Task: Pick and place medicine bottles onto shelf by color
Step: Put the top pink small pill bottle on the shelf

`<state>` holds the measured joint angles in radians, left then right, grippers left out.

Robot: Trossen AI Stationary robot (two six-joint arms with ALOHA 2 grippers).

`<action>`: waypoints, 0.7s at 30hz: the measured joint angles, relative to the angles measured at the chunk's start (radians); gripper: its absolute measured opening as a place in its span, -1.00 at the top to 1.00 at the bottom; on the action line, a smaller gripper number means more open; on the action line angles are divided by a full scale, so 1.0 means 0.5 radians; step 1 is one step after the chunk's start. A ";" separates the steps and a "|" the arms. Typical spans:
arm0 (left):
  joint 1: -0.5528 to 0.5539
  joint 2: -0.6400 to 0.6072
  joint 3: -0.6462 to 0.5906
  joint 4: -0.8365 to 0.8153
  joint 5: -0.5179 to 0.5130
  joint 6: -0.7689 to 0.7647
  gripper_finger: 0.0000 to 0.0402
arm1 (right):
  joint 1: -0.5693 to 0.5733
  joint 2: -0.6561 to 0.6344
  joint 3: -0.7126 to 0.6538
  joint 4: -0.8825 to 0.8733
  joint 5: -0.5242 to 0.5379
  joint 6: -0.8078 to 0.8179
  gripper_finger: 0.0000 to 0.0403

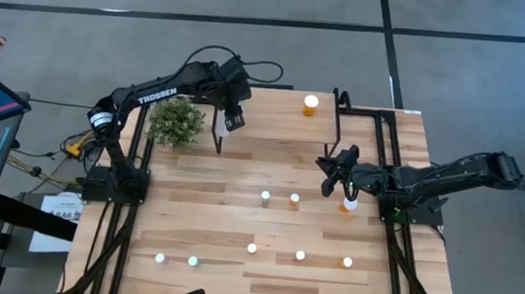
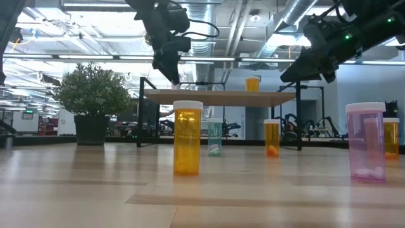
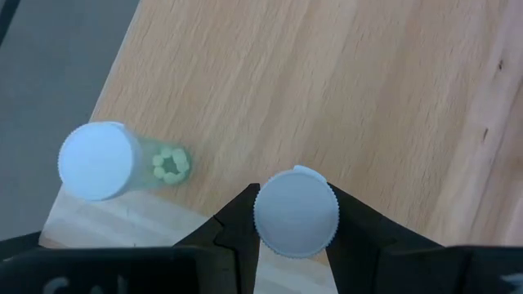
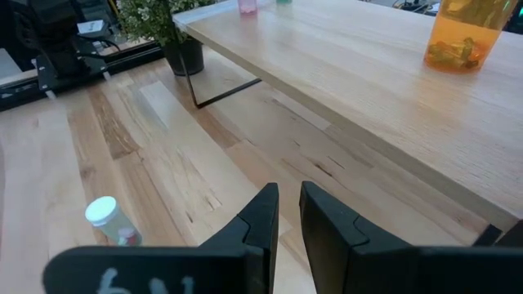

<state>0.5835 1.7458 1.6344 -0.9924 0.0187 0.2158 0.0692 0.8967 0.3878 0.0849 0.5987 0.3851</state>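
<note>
Left gripper (image 3: 294,237): fingers (image 3: 237,224) clamped on a white-capped bottle (image 3: 295,212), one finger on each side of the cap. Wrist view looks straight down on the cap. From the low view the body looks pink, hard to be sure. Held bottle hangs over the shelf (image 3: 327,90), near its corner. Just beside it on the shelf stands a green bottle (image 3: 114,162), white cap, small pills visible inside; the two do not touch.

Left arm pose, high view: reaches from its base at the surface's left edge, up and across past the potted plant (image 1: 176,120), wrist turned down at the shelf's left end, left gripper (image 1: 233,118) pointing downward. Low view shows the same gripper (image 2: 172,76) coming in from above onto the shelf board (image 2: 221,97).

Shelf: light-wood board on thin black legs at the far side of the surface (image 1: 233,276). An orange bottle (image 1: 310,105) stands on it toward the right end.

Loose bottles on the surface, high view: two near the front left (image 1: 161,258), two near the middle (image 1: 265,197), three along the front right (image 1: 300,256).

Right gripper (image 4: 288,214): fingers nearly together, only a narrow slot between them, nothing held. High view puts it (image 1: 335,176) in front of the shelf's right end, arm stretched in low from the right edge. An orange bottle (image 1: 348,205) stands just beside it, apart from the fingers.
</note>
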 joint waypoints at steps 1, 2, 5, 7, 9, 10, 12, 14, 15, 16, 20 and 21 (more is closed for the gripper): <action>0.000 0.000 0.000 -0.001 -0.002 -0.011 0.50 | 0.000 0.000 -0.001 0.004 0.000 0.000 0.62; 0.000 0.000 0.000 -0.002 -0.004 -0.021 0.50 | 0.000 0.000 0.000 0.002 0.000 0.000 0.62; 0.000 0.000 0.000 -0.009 -0.009 -0.037 0.49 | 0.000 0.000 0.000 0.000 0.000 0.000 0.62; 0.000 0.001 0.000 -0.018 -0.029 -0.050 0.47 | 0.001 -0.001 -0.001 -0.004 0.000 0.000 0.62; 0.000 0.007 -0.002 -0.060 -0.076 -0.053 0.43 | 0.000 0.000 0.000 -0.003 0.000 0.000 0.62; 0.000 0.010 0.001 -0.075 -0.079 -0.054 0.40 | 0.000 0.000 0.000 -0.003 0.000 0.000 0.62; -0.001 0.009 0.008 -0.082 -0.084 -0.056 0.36 | 0.000 0.000 -0.001 -0.003 0.000 0.000 0.62; -0.004 0.008 0.010 -0.093 -0.086 -0.057 0.31 | 0.000 0.000 -0.001 -0.003 0.000 0.000 0.62; -0.007 0.008 0.010 -0.099 -0.087 -0.057 0.29 | 0.000 -0.001 -0.001 -0.003 0.000 0.000 0.62; -0.009 0.008 0.010 -0.101 -0.089 -0.056 0.27 | 0.000 0.000 -0.001 -0.003 0.000 -0.001 0.62; -0.021 0.008 0.010 -0.100 -0.094 -0.042 0.22 | 0.000 0.000 0.000 -0.004 0.000 0.000 0.62; -0.025 0.004 0.010 -0.100 -0.103 -0.040 0.21 | 0.000 0.000 0.000 -0.003 0.000 0.000 0.62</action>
<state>0.5711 1.7480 1.6394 -1.0425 -0.0327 0.1958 0.0693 0.8967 0.3877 0.0834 0.5987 0.3851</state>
